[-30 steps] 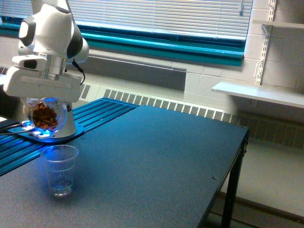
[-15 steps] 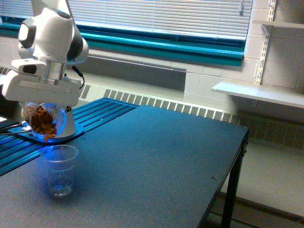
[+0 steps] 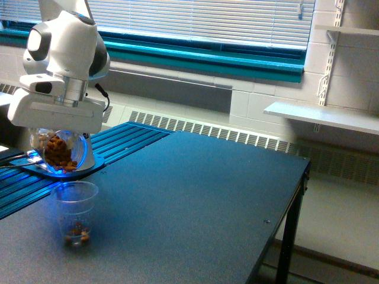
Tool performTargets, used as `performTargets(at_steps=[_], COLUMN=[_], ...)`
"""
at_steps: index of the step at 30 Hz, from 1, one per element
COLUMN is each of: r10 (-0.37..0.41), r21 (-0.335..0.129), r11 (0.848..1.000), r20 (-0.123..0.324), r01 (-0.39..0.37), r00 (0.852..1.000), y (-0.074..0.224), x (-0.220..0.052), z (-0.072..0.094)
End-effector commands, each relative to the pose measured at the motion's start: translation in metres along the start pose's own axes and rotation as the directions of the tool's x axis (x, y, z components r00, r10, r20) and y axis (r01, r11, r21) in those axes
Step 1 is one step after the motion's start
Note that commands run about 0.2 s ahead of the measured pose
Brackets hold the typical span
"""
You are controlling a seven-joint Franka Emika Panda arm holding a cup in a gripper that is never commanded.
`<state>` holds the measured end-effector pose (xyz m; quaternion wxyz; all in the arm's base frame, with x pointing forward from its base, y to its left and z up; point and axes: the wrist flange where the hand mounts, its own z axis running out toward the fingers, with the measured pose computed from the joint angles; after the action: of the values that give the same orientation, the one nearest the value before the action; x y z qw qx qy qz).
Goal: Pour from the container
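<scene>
Since a second ago brown bits dropped into the ridged cup (image 3: 75, 213), empty before. Hand (image 3: 56, 137) grips the tipped cup (image 3: 59, 151) just above it, mostly full; pour barely begun.

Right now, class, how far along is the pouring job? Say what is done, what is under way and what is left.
Done: a few brown pieces already lie at the bottom of the ridged cup on the table. Under way: the gripper holds the smooth cup tipped on its side above the ridged one. Left: most of the brown pieces are still inside the tipped cup, so the bulk of the pour remains.
</scene>
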<state>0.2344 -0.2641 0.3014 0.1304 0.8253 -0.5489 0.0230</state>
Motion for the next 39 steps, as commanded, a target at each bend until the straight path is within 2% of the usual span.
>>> performTargets(at_steps=[1,39], r10=[-0.001,-0.025], r21=[-0.012,-0.052], r11=[1.000,0.998], r20=[-0.005,0.012], r01=[0.001,0.026], r00=[1.000,1.000], y=[-0.0038,-0.0049], x=[0.0014,0.0023], z=[-0.0011,0.0002])
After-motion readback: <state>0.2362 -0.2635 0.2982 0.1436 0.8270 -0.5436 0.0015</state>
